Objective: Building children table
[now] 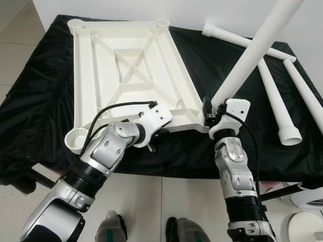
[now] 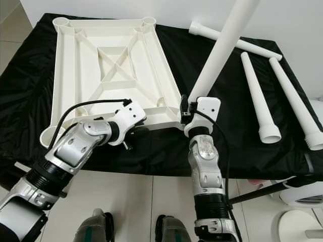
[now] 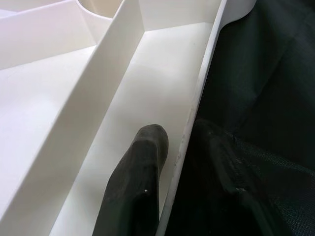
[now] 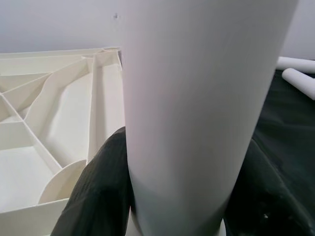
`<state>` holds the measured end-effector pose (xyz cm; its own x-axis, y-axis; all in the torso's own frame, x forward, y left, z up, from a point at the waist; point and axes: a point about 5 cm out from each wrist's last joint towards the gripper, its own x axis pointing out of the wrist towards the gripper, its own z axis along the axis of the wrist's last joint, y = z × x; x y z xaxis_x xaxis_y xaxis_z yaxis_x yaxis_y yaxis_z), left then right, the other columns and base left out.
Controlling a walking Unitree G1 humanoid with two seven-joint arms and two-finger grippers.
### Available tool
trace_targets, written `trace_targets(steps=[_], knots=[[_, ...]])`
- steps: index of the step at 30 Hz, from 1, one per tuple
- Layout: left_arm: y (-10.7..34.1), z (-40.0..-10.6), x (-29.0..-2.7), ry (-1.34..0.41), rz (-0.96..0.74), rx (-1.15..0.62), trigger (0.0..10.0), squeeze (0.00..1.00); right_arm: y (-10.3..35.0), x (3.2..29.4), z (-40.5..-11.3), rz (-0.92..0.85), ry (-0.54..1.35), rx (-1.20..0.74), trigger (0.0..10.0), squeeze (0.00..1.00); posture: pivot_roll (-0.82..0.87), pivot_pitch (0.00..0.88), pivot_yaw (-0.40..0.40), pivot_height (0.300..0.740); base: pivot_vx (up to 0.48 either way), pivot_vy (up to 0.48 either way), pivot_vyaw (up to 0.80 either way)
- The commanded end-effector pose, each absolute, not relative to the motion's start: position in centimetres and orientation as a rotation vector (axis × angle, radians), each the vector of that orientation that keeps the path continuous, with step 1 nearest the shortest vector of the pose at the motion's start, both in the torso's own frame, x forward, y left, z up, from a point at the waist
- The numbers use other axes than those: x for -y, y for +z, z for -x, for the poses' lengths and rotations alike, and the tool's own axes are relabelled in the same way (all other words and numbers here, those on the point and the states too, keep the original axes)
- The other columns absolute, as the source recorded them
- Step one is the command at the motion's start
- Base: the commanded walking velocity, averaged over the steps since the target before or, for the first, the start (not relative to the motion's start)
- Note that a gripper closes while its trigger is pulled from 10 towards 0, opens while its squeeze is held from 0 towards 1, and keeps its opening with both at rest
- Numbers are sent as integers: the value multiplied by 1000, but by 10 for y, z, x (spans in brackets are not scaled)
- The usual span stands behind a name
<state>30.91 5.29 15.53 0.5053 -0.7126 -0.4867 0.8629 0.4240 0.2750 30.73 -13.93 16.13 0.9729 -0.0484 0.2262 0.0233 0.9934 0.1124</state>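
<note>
The white tabletop lies upside down on a black cloth. The right gripper, arm reaching up at the tabletop's near right corner, clamps a white leg standing tilted in that corner socket. The left gripper, arm bent inward, pinches the tabletop's near rim, one finger inside. Three more legs lie right of the tabletop.

This looks like a room in a home, with pale glossy floor tiles and a plain white wall. A low surface draped in a crinkled black fabric cover serves as a makeshift work area, where an upturned white plastic children's tabletop and loose white plastic tube legs lie.
</note>
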Motion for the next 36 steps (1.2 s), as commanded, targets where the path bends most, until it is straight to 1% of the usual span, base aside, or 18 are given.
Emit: trace_targets(steps=[1, 3, 4, 6, 7, 13, 18, 19, 20, 21, 25, 26, 31, 32, 33, 36], knots=[[164, -305, -44, -1051, -556, -259, 10000, 0, 148, 141, -305, -114, -67, 161, 10000, 0, 30, 87, -42, 740, 0, 0, 0], [164, -305, -44, -1051, -555, -260, 10000, 0, 147, 139, -304, -127, -65, 156, 10000, 0, 30, 88, -43, 740, 0, 0, 0], [164, -305, -44, -1051, -555, -260, 10000, 0, 147, 138, -303, -121, -71, 155, 10000, 137, 29, 89, -42, 740, 0, 0, 0], [164, -305, -44, -1051, -555, -260, 10000, 0, 147, 138, -303, -121, -71, 155, 10000, 137, 29, 89, -42, 740, 0, 0, 0], [164, -304, -44, -1051, -555, -260, 10000, 0, 146, 138, -302, -137, -63, 146, 10000, 1000, 28, 90, -43, 740, 0, 0, 0], [164, -304, -44, -1051, -553, -260, 10000, 0, 147, 143, -303, -115, -62, 146, 10000, 1000, 26, 92, -45, 740, 0, 0, 0], [164, -304, -44, -1049, -550, -262, 10000, 0, 149, 143, -304, -97, -13, 161, 10000, 1000, 27, 97, -48, 740, 0, 0, 0], [164, -304, -44, -1049, -550, -262, 10000, 0, 150, 144, -304, -97, -12, 163, 10000, 725, 28, 99, -48, 740, 0, 0, 0], [164, -304, -44, -1049, -550, -262, 10000, 0, 150, 144, -304, -97, -12, 163, 10000, 725, 28, 99, -48, 740, 0, 0, 0], [164, -304, -44, -1048, -547, -263, 10000, 0, 151, 144, -304, -112, 10, 158, 10000, 0, 27, 101, -49, 740, 0, 0, 0], [164, -304, -45, -1049, -542, -265, 10000, 0, 154, 147, -306, -105, 14, 169, 10000, 0, 24, 104, -48, 740, 0, 0, 0], [164, -304, -45, -1049, -539, -266, 10000, 1000, 155, 148, -306, -97, 13, 172, 10000, 0, 24, 104, -48, 740, 0, 0, 0], [165, -305, -45, -1052, -535, -262, 10000, 1000, 156, 151, -308, -104, 13, 172, 10000, 0, 21, 107, -50, 740, 0, 0, 0], [166, -306, -45, -1050, -536, -260, 10000, 353, 157, 152, -309, -101, 14, 174, 10000, 0, 20, 108, -51, 740, 0, 0, 0], [167, -306, -44, -1050, -534, -257, 10000, 0, 157, 153, -309, -98, 15, 176, 10000, 0, 19, 108, -53, 740, 0, 0, 0], [171, -307, -41, -1061, -518, -245, 10000, 0, 159, 155, -311, -90, 13, 182, 10000, 0, 20, 109, -55, 740, 0, 0, 0]])
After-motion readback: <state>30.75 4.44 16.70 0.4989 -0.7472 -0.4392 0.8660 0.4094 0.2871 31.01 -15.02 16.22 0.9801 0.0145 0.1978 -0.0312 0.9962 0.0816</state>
